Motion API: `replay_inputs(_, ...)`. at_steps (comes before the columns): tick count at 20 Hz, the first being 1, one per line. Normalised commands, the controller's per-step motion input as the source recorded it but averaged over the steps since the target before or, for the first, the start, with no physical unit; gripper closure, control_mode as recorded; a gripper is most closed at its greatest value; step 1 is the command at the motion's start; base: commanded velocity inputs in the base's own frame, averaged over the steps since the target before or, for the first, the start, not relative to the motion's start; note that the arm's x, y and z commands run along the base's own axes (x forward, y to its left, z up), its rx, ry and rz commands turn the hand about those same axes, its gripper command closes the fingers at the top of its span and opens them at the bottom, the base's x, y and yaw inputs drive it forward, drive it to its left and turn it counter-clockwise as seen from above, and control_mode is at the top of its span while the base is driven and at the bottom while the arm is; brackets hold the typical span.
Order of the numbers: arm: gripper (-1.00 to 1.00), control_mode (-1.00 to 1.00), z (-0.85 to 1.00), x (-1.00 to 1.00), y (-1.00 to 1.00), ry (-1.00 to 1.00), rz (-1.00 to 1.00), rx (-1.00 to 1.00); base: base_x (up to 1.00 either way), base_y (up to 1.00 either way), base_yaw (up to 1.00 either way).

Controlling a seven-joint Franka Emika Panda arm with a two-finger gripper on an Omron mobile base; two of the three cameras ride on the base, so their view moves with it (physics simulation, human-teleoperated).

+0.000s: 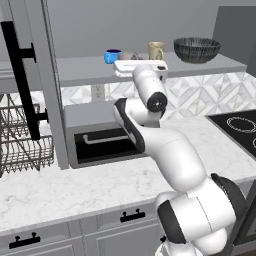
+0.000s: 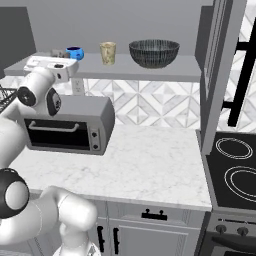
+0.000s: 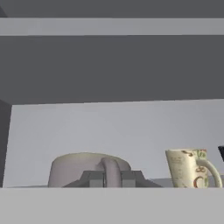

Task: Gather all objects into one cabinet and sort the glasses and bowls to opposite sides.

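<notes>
Shelf (image 1: 210, 67) of the open cabinet first, from my left base view: I see the blue bowl (image 1: 112, 55) at the left, the cream mug (image 1: 156, 50) near the middle and the wide dark grey bowl (image 1: 197, 49) at the right, all upright and apart from one another. A grey-taupe mug (image 1: 129, 56) peeks out just right of the blue bowl, mostly hidden behind my arm's hand. The cabinet door (image 1: 27, 75) stands open at the left with its black bar handle.

From the right base view, the same row reads blue bowl (image 2: 74, 52), cream mug (image 2: 107, 52), dark grey bowl (image 2: 154, 52) along the shelf (image 2: 165, 70), with the toaster oven (image 2: 70, 125) on the counter below.

In the hand view, the gripper (image 3: 113, 178) sits right at the grey-taupe mug (image 3: 83, 168); its handle stands between the two fingertips (image 3: 92, 178), which look narrowly set on it, though I can't be sure they truly touch. The cream mug (image 3: 186, 168) stands well to the right.
</notes>
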Motion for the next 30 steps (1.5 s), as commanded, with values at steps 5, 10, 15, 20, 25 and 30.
replay_inputs(5, 1.0, -1.0, -0.01, 0.13, 0.01, 0.07, 0.0, 0.02, 0.0, 0.0, 0.0)
replay_inputs(10, 1.0, -1.0, 0.0, 0.0, 0.07, 0.01, 0.0, 0.0, 0.0, 0.0, 0.0)
replay_inputs(15, 1.0, -1.0, 0.0, 0.0, 0.04, 0.01, 0.0, 0.0, 0.0, 0.0, 0.0)
replay_inputs(20, 1.0, -1.0, -0.14, 0.0, 0.03, 0.03, 0.0, -0.05, 0.0, 0.0, 0.0)
replay_inputs(25, 1.0, -1.0, -0.03, 0.0, 0.02, -0.13, -0.05, -0.16, 0.0, 0.0, 0.0)
replay_inputs(30, 1.0, -1.0, 0.02, 0.04, 0.0, -0.2, -0.07, -0.1, 0.0, 0.0, 0.0)
